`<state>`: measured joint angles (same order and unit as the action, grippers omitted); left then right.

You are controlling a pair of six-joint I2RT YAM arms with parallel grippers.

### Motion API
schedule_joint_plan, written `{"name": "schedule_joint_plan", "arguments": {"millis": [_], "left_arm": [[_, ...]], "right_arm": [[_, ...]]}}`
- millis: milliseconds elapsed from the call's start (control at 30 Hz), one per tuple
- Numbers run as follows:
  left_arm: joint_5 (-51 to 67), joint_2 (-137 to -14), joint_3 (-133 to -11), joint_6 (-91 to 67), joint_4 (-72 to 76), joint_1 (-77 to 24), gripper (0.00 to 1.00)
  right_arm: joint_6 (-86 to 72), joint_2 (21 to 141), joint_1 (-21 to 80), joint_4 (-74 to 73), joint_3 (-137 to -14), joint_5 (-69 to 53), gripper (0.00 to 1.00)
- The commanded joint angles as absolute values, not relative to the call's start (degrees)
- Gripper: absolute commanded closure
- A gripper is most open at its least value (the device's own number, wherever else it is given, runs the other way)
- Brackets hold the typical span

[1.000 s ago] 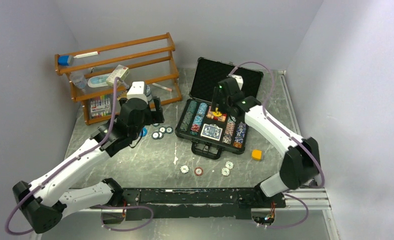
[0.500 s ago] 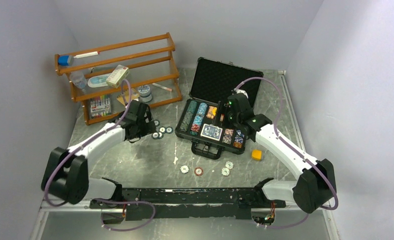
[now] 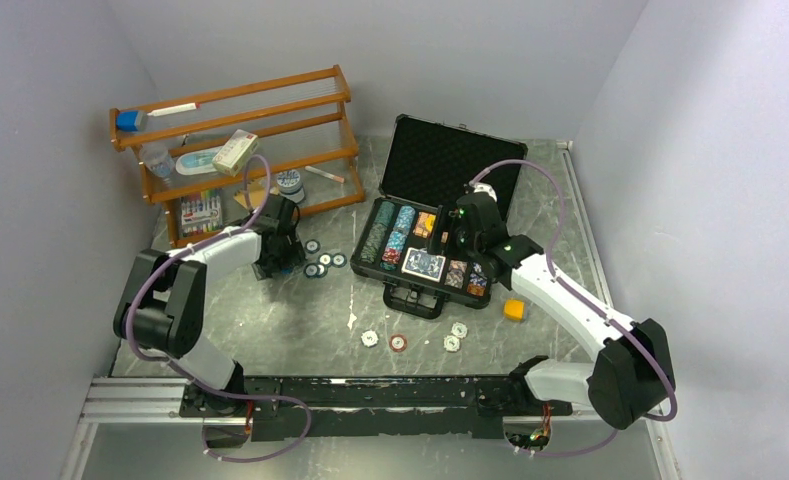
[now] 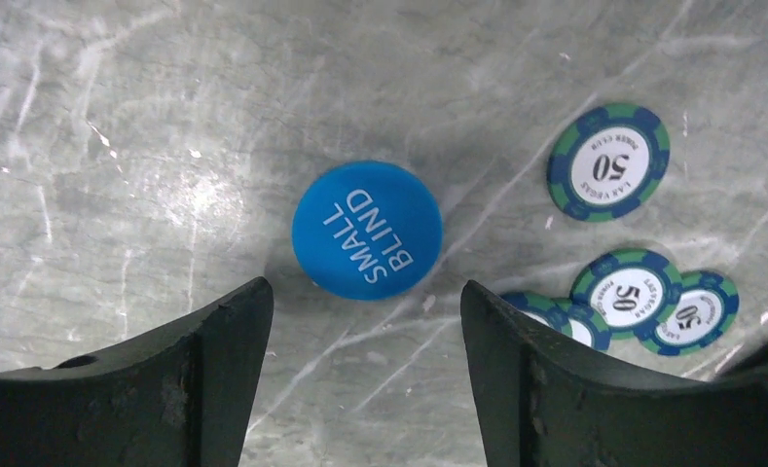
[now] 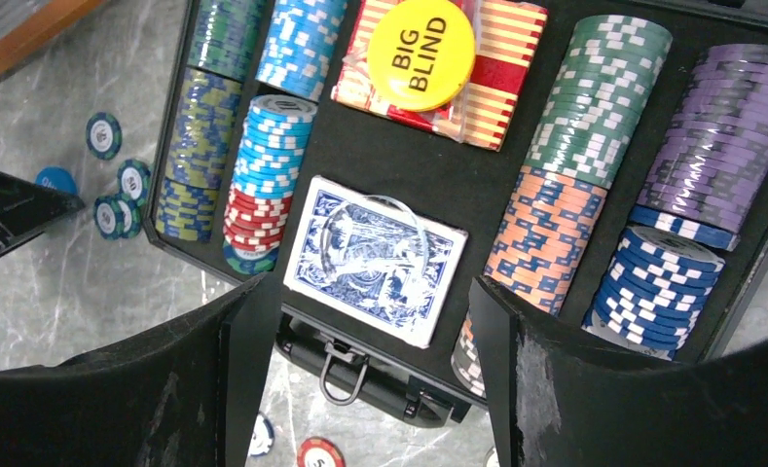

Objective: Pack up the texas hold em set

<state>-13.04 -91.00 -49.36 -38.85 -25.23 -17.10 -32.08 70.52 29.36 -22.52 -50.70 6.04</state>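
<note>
Texas hold em set, mostly packed: open case (image 3: 448, 165) sits right of centre on the table (image 3: 300, 320), lid up toward the back wall, and some pieces are not yet in it. Far left, the orange rack (image 3: 240, 150) is not part of the job. Left arm is folded tight, elbow back toward its base, forearm running out to the rack's foot, wrist pointed down at a slant. The left gripper (image 4: 365, 292) is spread wide with nothing in it, one finger either side of the blue SMALL BLIND button (image 4: 368, 231), clear of both edges; whether the tips touch the table I cannot tell. Just right of the button lie the green-and-blue 50 chips (image 4: 608, 162), one alone and four overlapping. Judged step: picking up this button. The next move calls for tips down at table level and a close on the rim of a thin flat disc, which could skid. Nearer the front edge, four loose chips (image 3: 398, 342) wait. Right arm reaches forward and left over the tray. The right gripper (image 5: 370, 287) hovers with jaws apart, holding nothing, above the blue deck (image 5: 375, 260). The yellow BIG BLIND button (image 5: 421, 52) rests on the red-striped deck (image 5: 501, 73), chip rows (image 5: 574, 117) flanking. An orange cube (image 3: 513, 309) sits just right of the case.
</note>
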Motion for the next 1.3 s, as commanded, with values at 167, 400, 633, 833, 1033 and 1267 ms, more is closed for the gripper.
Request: {"name": "schedule_joint_plan", "arguments": {"millis": [167,400,633,833,1033,1267], "left_arm": [[-17.76,-95.16,-52.54,-38.66,-23.33,-15.76,0.27],[-16.5,-97.6,-52.14,-38.36,-22.56,-15.68,0.43],[-16.98,-95.21,-51.11,-37.55,-23.93,-16.31,0.43],[-18.08,-90.41,-51.64,-37.69,-25.55,-19.67,0.42],[-19.47,-89.71,-53.09,-37.87,-28.38,-21.27,0.38],[-18.1,-92.94,-53.41,-37.68,-28.08,-21.53,0.29]], "right_arm": [[-31.82,69.75,29.49,-16.02,-46.91,10.28,0.25],[-31.93,68.99,29.52,-15.74,-46.08,12.0,0.27],[-31.9,65.33,29.53,-14.19,-44.56,14.95,0.28],[-32.38,65.22,29.49,-14.09,-43.94,14.15,0.28],[-33.2,64.58,29.53,-13.54,-43.01,12.84,0.28],[-33.66,64.67,29.49,-13.62,-42.4,12.56,0.28]]}}
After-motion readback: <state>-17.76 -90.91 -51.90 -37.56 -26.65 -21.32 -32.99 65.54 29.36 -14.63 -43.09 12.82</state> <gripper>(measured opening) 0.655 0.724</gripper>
